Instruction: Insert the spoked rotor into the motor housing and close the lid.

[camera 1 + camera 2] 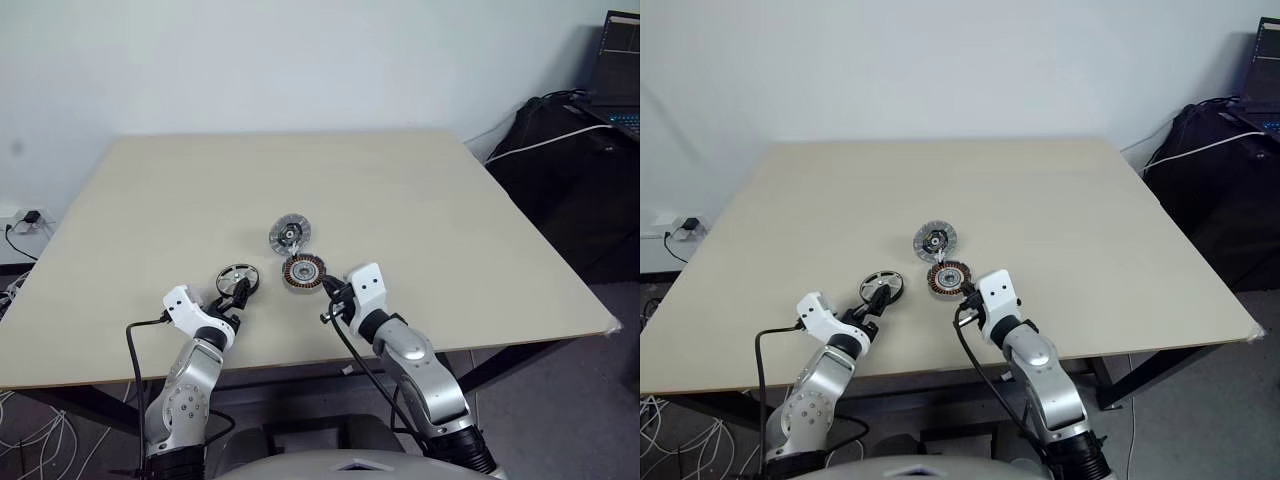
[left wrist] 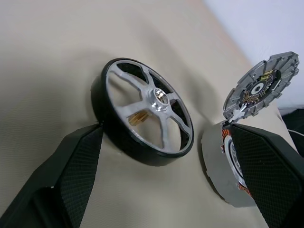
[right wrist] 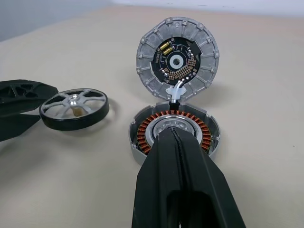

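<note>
Left gripper (image 1: 238,291) spread wide, spoked rotor (image 1: 236,278) between fingers, not clamped. Right gripper (image 3: 178,142) clenched empty, tips over motor housing (image 3: 175,132); lid (image 3: 177,60) beyond, tilted open.

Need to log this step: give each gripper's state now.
Left gripper: open, fingers either side of the rotor, not gripping it.
Right gripper: shut, empty, at the housing.

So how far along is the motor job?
Nothing is assembled yet. The dark-rimmed silver spoked rotor lies on the beige table, between the open left gripper's fingers, not yet gripped. The shut right gripper rests by the copper-wound motor housing. The ribbed silver lid stands open. Left: grip, insert, close.
</note>
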`<control>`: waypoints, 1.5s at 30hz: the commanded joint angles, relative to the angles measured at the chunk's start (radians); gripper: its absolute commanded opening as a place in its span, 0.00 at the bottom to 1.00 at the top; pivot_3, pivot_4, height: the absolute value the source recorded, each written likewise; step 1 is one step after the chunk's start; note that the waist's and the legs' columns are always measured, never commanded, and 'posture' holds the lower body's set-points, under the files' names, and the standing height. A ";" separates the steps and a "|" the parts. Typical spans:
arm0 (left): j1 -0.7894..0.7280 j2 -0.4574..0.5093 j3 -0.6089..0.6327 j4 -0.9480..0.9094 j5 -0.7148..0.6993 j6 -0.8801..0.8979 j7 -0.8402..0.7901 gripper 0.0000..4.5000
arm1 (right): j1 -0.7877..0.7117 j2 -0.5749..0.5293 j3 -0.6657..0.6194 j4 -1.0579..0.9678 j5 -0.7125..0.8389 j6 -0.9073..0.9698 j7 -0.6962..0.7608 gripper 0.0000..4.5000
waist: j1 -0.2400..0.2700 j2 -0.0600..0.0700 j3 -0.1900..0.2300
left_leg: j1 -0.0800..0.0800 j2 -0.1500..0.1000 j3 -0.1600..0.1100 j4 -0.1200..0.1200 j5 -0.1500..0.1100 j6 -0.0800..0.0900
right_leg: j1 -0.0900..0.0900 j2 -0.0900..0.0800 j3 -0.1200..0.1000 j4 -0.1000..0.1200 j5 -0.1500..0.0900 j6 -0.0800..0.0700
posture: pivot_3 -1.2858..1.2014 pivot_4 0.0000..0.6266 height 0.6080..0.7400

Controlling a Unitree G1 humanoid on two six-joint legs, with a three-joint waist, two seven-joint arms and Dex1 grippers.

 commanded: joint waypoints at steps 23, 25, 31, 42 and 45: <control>-0.061 -0.069 0.057 0.084 -0.169 -0.012 0.020 1.00 | -0.016 0.011 -0.007 -0.019 0.011 -0.018 -0.013 0.00 | 0.000 -0.001 0.000 | 0.000 0.000 -0.001 0.000 0.000 0.000 | 0.001 0.000 0.000 0.000 0.000 0.000 | 0.52 0.00 1.00; -0.062 -0.071 0.057 0.084 -0.182 -0.011 0.018 1.00 | -0.017 0.011 -0.007 -0.019 0.011 -0.018 -0.013 0.00 | 0.000 -0.001 0.000 | 0.000 0.000 -0.001 0.000 0.000 0.000 | 0.001 0.000 0.000 0.000 0.000 0.000 | 0.52 0.00 1.00; -0.061 -0.069 0.050 0.083 -0.198 -0.013 0.016 0.96 | -0.016 0.011 -0.007 -0.020 0.012 -0.016 -0.013 0.00 | 0.000 -0.001 0.000 | 0.000 0.000 -0.001 0.000 0.000 0.000 | 0.001 0.000 0.000 0.000 0.000 0.000 | 0.52 0.00 1.00; -0.080 -0.083 0.070 0.121 -0.226 -0.028 0.046 0.25 | -0.012 0.010 -0.010 -0.024 0.014 -0.015 -0.015 0.00 | 0.000 -0.001 0.000 | 0.000 0.000 -0.001 0.000 0.000 0.000 | 0.001 0.000 0.000 0.000 0.000 0.000 | 0.52 0.00 1.00; -0.084 -0.089 0.076 0.130 -0.243 -0.028 0.053 0.18 | -0.012 0.010 -0.010 -0.024 0.013 -0.016 -0.016 0.00 | 0.000 -0.001 0.000 | 0.000 0.000 -0.001 0.000 0.000 0.000 | 0.001 0.000 0.000 0.000 0.000 0.000 | 0.52 0.00 1.00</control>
